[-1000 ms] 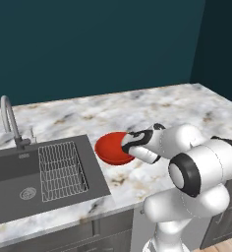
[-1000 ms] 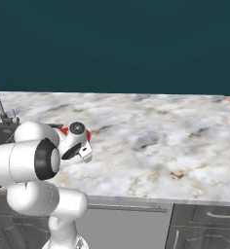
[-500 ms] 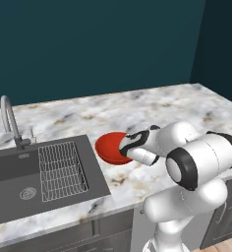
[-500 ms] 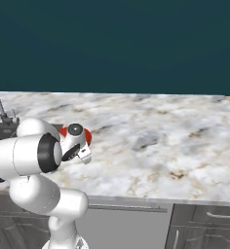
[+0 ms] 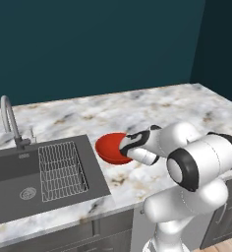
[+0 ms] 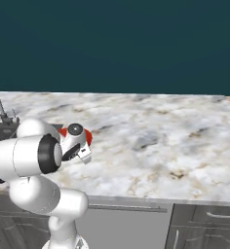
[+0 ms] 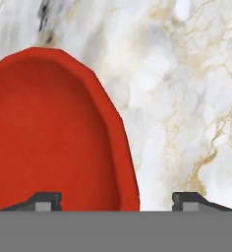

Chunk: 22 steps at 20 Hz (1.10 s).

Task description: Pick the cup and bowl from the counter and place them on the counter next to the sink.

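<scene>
Ok, gripper point(image 7: 117, 199) sitting spread astride bowl point(image 5: 110, 147) rim at bowl's 3 o'clock; lifting crooked risks fingertip dragging it sinkward.

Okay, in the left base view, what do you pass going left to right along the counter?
Faucet → sink with its wire rack → red bowl → the gripper at the bowl's right rim → bare marble counter.

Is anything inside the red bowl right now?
The part of the bowl seen in the hand view is bare red, nothing in it. It sits on the counter beside the sink. The open gripper straddles its rim, and the arm hides the near side.
</scene>
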Motion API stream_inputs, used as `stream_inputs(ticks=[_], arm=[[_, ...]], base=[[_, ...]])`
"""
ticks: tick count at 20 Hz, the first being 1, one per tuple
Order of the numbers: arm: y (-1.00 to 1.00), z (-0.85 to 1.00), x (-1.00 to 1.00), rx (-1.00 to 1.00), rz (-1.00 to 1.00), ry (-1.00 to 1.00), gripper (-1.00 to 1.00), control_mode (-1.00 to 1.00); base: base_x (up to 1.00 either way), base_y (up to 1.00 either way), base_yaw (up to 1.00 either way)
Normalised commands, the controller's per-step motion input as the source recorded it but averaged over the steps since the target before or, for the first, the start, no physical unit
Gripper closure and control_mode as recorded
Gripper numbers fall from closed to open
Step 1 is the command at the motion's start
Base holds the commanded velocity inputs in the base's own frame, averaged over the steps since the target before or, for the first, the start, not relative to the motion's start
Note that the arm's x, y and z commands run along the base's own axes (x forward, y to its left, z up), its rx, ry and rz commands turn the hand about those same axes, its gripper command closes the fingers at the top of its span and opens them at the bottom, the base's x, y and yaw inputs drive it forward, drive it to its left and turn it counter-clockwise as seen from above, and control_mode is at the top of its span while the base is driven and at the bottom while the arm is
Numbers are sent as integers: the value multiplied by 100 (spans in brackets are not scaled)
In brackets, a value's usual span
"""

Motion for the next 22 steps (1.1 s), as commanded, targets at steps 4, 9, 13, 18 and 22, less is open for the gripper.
stream_inputs(ticks=[4, 9, 13, 18, 22], arm=[[0, 30, -15, 0, 0, -9, -100, -100], [0, 53, -31, 1, 1, -9, -100, -100], [0, 51, -30, 0, 15, 0, -100, -100], [8, 74, -18, 0, 30, 11, -100, -100], [2, 66, -22, 0, 34, 11, -100, -100]], base=[[0, 0, 0], [0, 0, 0], [0, 0, 0], [0, 0, 0], [0, 0, 0]])
